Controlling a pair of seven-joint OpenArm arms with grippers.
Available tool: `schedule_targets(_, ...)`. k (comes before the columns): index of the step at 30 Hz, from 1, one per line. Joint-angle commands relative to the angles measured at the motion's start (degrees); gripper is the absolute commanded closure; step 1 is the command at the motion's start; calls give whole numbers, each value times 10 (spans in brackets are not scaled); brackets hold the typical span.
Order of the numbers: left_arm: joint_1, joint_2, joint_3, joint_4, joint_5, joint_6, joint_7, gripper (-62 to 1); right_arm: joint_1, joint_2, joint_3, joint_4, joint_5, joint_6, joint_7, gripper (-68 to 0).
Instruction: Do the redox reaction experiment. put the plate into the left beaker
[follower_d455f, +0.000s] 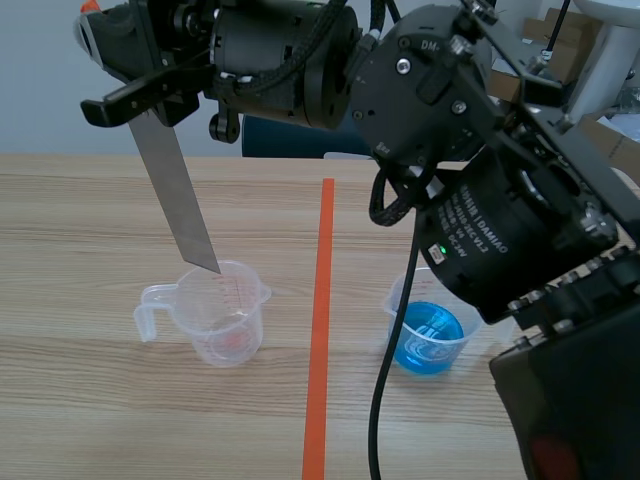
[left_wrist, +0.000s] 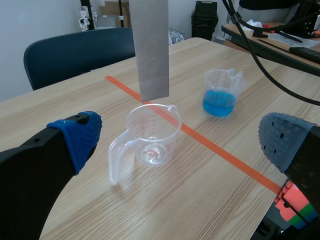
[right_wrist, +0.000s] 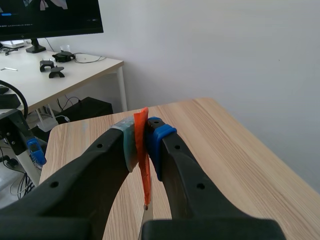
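A long grey metal plate (follower_d455f: 180, 190) hangs tilted from my right gripper (follower_d455f: 140, 90), which reaches across from the right and is shut on its top end. The plate's lower corner is at the rim of the clear handled left beaker (follower_d455f: 225, 320). In the right wrist view the plate (right_wrist: 145, 175) shows as an orange-edged strip pressed between the pads of the right gripper (right_wrist: 143, 142). My left gripper (left_wrist: 182, 142) is open and holds nothing. Ahead of it stands the beaker (left_wrist: 150, 137), with the plate (left_wrist: 151, 50) just above its rim. A beaker of blue liquid (follower_d455f: 430, 335) stands to the right.
An orange tape line (follower_d455f: 320, 330) runs down the table between the two beakers. The blue-liquid beaker (left_wrist: 220, 92) sits beyond that line in the left wrist view. A dark blue chair (left_wrist: 75, 55) stands at the table's far edge. The right arm's bulk (follower_d455f: 500, 230) hangs over the right half.
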Motion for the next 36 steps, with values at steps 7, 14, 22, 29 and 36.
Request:
schedule_targets(7, 1, 3, -5, 2, -4, 0, -8, -623, 11, -8, -1, 7, 4, 0, 15, 2)
schedule_targets(14, 1, 3, -5, 2, -4, 0, -8, -623, 11, -8, -1, 7, 4, 0, 15, 2)
schedule_targets(22, 1, 3, -5, 2, -4, 0, -8, -623, 11, -8, -1, 7, 3, 0, 15, 2)
schedule_targets(29, 1, 3, -5, 2, -4, 0, 9, -623, 11, -8, -1, 7, -7, 0, 19, 2)
schedule_targets(36, 8, 3, -5, 2, -4, 0, 9, -623, 8, -8, -1, 5, -19, 0, 24, 2)
